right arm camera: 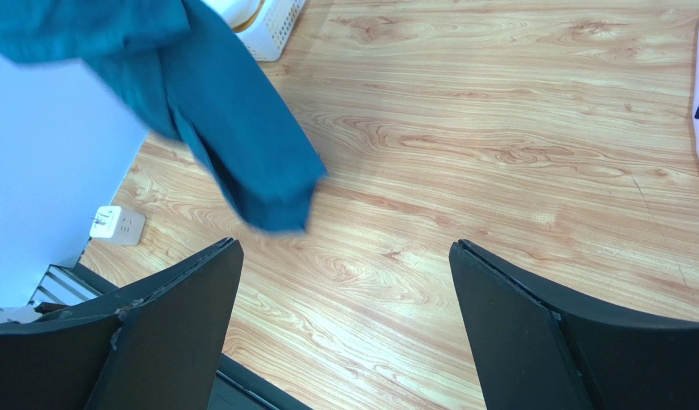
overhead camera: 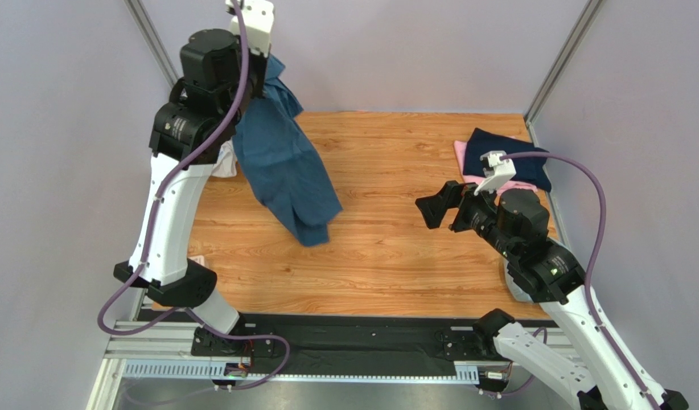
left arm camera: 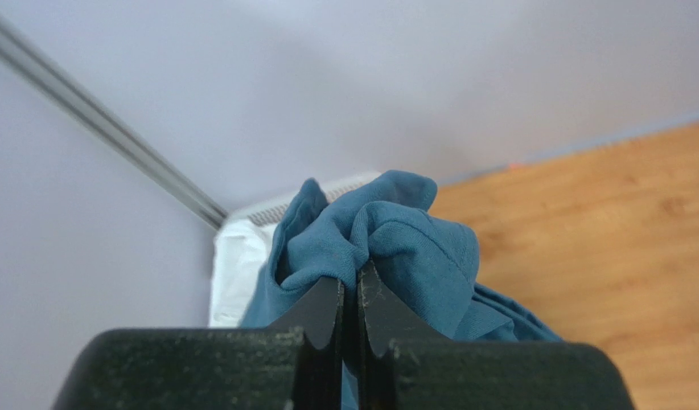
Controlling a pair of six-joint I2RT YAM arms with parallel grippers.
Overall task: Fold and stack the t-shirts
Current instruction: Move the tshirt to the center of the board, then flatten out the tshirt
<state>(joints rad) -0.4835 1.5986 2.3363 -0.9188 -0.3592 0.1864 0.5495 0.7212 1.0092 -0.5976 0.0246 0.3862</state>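
A large teal-blue t-shirt (overhead camera: 286, 171) hangs bunched from my left gripper (overhead camera: 260, 79), which is raised high at the back left. Its lower end hangs free above the wooden table (overhead camera: 387, 256). In the left wrist view the gripper (left arm camera: 355, 282) is shut on a fold of this shirt (left arm camera: 413, 248). My right gripper (overhead camera: 438, 212) hovers wide open over the table's right half, nothing between its fingers (right arm camera: 344, 246); the hanging shirt (right arm camera: 233, 145) is ahead and to its left. A folded dark navy t-shirt (overhead camera: 479, 145) lies on a pink one (overhead camera: 460, 158) at the back right.
A white lattice basket (overhead camera: 227, 162) stands at the back left, mostly hidden behind my left arm, and shows in the right wrist view (right arm camera: 272, 26). A small white plug block (right arm camera: 118, 224) lies near the table's left edge. Grey walls close in three sides.
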